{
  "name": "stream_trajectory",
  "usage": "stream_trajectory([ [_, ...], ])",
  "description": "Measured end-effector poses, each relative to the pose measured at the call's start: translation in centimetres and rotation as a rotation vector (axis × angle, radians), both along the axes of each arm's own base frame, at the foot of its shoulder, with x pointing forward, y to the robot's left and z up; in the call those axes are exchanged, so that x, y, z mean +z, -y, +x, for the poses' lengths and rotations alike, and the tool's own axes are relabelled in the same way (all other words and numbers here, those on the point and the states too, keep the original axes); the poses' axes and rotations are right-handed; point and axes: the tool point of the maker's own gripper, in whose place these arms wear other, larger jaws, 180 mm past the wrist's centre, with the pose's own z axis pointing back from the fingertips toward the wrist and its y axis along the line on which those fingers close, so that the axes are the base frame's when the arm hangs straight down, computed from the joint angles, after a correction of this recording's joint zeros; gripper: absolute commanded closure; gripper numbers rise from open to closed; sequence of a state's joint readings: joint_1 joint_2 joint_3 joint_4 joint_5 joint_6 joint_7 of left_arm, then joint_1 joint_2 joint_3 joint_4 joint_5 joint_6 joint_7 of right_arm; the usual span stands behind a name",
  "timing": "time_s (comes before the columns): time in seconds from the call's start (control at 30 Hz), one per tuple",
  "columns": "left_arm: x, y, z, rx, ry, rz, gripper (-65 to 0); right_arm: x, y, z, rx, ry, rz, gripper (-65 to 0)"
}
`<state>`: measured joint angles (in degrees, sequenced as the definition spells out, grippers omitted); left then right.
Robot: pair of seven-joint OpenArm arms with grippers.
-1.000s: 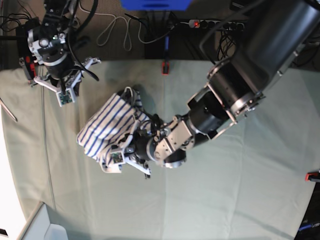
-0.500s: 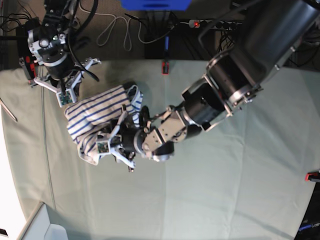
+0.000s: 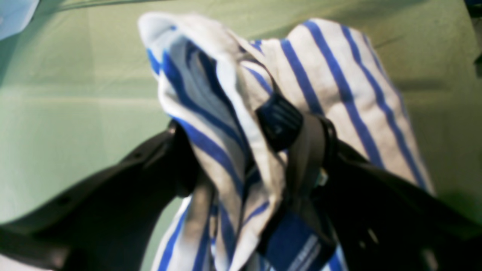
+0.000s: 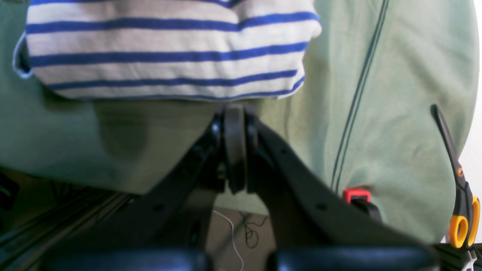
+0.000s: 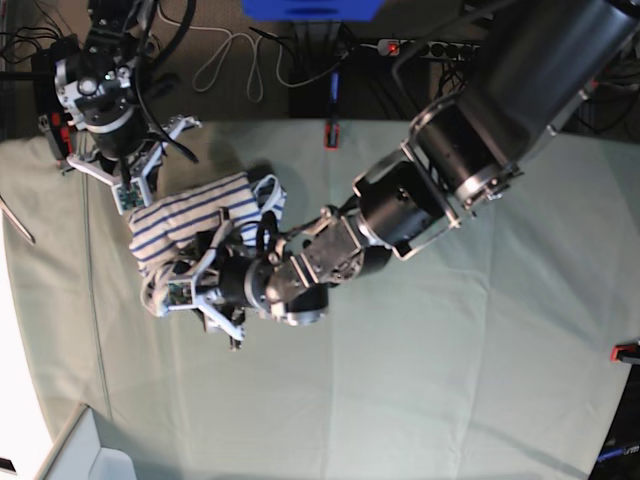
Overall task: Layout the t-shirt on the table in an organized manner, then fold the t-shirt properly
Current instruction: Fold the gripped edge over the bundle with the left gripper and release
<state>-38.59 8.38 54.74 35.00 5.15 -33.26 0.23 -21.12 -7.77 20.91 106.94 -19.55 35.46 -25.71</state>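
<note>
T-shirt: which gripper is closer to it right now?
Left. The left gripper has t-shirt fabric bunched between its jaws; the right gripper, shut, sits just off the shirt's far edge, not touching.

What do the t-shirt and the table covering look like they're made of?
The t-shirt: soft knit fabric, likely cotton, matte; it bunches and drapes in loose folds. The table: covered in pale green woven cloth, matte, judging by its crease lines and stitched seam.

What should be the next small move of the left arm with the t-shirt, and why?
Probably lift the left gripper a little clear of the t-shirt. Its jaws stand apart with bunched striped cloth between them, and the shirt lies crumpled on the table, not spread. The right gripper is shut and holds nothing.
</note>
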Motion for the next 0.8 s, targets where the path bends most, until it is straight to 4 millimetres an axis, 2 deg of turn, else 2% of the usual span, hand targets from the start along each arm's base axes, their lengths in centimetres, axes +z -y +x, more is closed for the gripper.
stream_trajectory([
  [0.2,-0.1,-0.3,0.1,0.011,-0.007,0.002,-34.6,0.0,0.0,0.0,0.000,0.000,0.000,0.0],
  [0.43,2.3,-1.3,3.5,0.161,-0.050,-0.115,-34.7,0.0,0.0,0.0,0.001,0.001,0.001,0.0],
  [0.8,2.8,-1.2,3.7,0.197,-0.086,-0.162,-34.7,0.0,-0.2,0.0,0.003,0.000,0.003,0.0],
])
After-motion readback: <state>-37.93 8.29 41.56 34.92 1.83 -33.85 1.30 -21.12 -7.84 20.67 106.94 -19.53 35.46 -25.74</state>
